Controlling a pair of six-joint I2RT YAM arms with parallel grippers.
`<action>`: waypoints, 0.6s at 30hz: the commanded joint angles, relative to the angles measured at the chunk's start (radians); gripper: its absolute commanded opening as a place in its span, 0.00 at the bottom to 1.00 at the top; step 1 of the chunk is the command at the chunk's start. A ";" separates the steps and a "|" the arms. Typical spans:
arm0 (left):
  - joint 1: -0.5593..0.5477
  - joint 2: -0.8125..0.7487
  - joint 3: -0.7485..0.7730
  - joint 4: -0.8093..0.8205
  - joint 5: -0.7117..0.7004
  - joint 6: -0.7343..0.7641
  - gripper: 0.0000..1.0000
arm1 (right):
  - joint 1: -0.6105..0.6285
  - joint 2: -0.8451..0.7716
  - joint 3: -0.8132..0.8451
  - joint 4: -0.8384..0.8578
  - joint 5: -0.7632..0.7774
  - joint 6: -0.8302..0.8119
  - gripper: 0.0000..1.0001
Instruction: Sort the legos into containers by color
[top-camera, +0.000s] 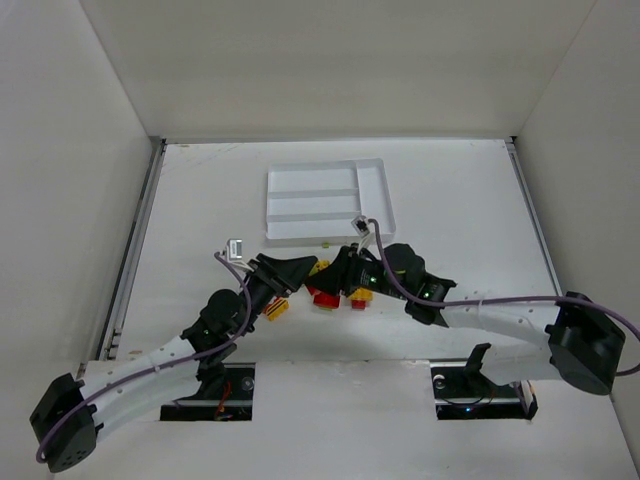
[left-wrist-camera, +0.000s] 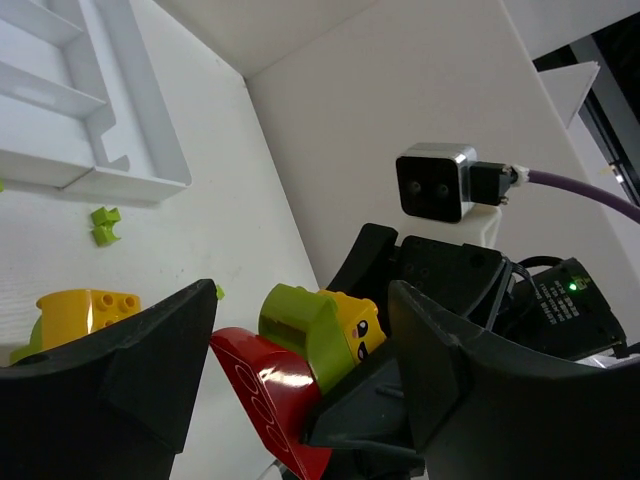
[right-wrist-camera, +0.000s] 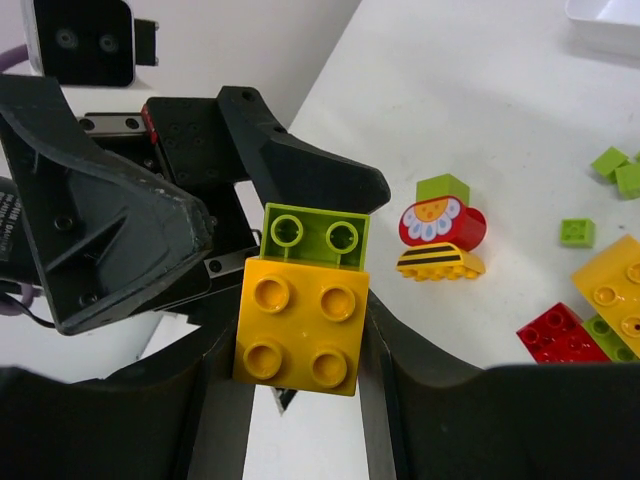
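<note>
Right pincer (right-wrist-camera: 300, 350) clamps the yellow brick (right-wrist-camera: 300, 325); left pincer (left-wrist-camera: 300, 330), spread wide, should close squarely on the lime-green brick (right-wrist-camera: 315, 235), then pull.

I count two arms, the left arm (top-camera: 150, 375) and the right arm (top-camera: 500, 320). There is one white tray (top-camera: 388, 200) with four compartments: three long, one crosswise.

From the right wrist I count:
- two yellow bricks, a four-stud yellow brick (right-wrist-camera: 300, 340) and a second yellow brick (right-wrist-camera: 612, 285)
- two green bricks (right-wrist-camera: 315, 235)
- one red brick (right-wrist-camera: 555, 335)
- one printed three-part clump (right-wrist-camera: 440, 235)
- three small green pieces (right-wrist-camera: 577, 232)
</note>
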 joint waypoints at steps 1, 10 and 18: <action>-0.008 -0.030 -0.013 0.081 -0.003 -0.010 0.65 | -0.021 0.030 0.011 0.138 -0.057 0.068 0.33; -0.013 0.038 0.006 0.055 -0.010 -0.010 0.61 | -0.017 0.067 0.034 0.103 -0.011 0.026 0.33; -0.016 0.065 0.013 0.068 -0.047 -0.005 0.42 | -0.010 0.077 0.027 0.135 -0.034 0.044 0.34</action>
